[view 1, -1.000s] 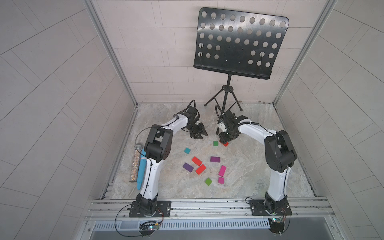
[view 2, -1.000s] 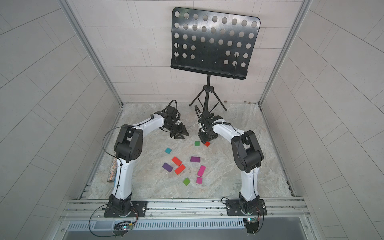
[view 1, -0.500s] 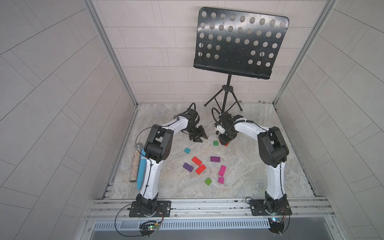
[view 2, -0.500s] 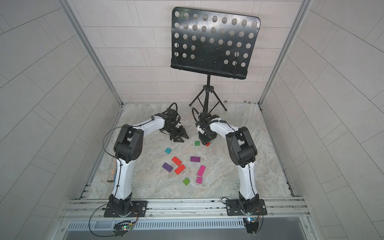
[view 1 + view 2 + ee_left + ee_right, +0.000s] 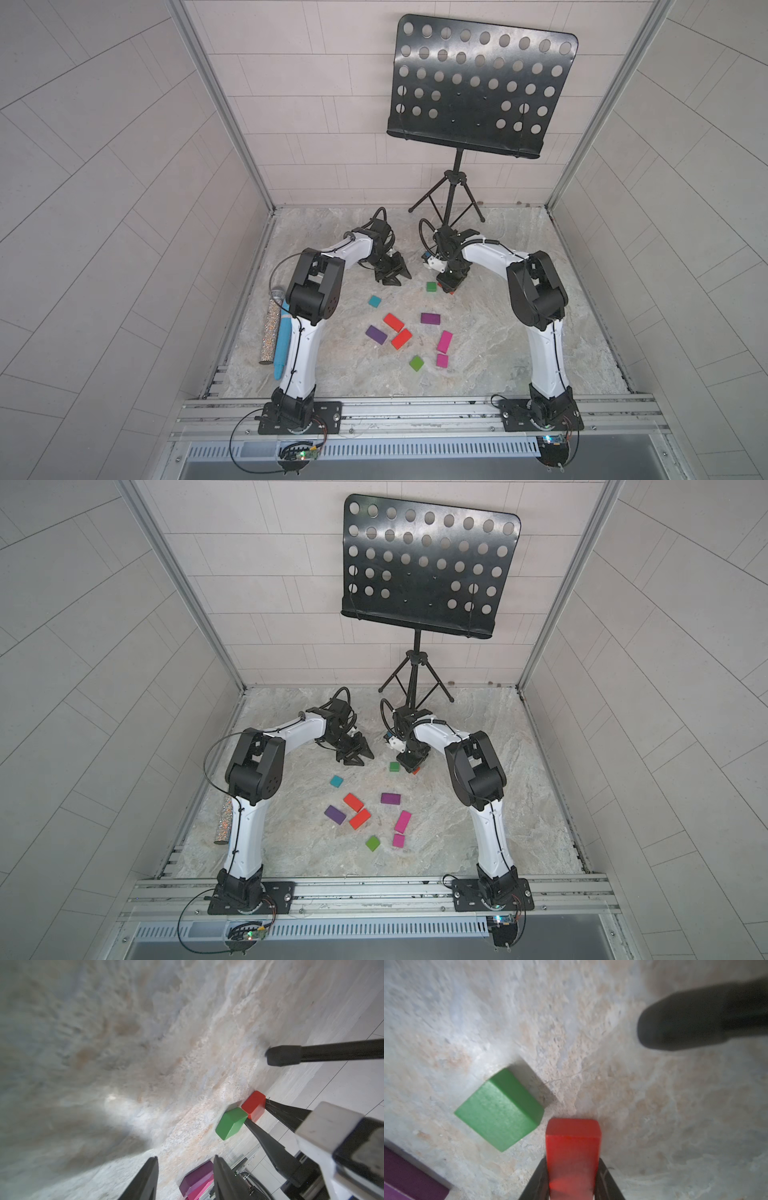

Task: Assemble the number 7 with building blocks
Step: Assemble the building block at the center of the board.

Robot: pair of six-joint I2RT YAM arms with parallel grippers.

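red block (image 5: pixel 572 1142) is pinched by its side edges in the right gripper (image 5: pixel 572 1160), toward the back of the table (image 5: pixel 498 332), just beside a green block (image 5: pixel 500 1109), stand foot (image 5: pixel 685 1020) near. left gripper (image 5: pixel 185 1158) spread, empty, bare surface ahead.

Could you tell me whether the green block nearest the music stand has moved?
No; the green block lies just as far from the music stand as before.

red block (image 5: pixel 572 1147): matt | floor (image 5: pixel 654 1105): rough stone | music stand (image 5: pixel 457 132): perforated metal
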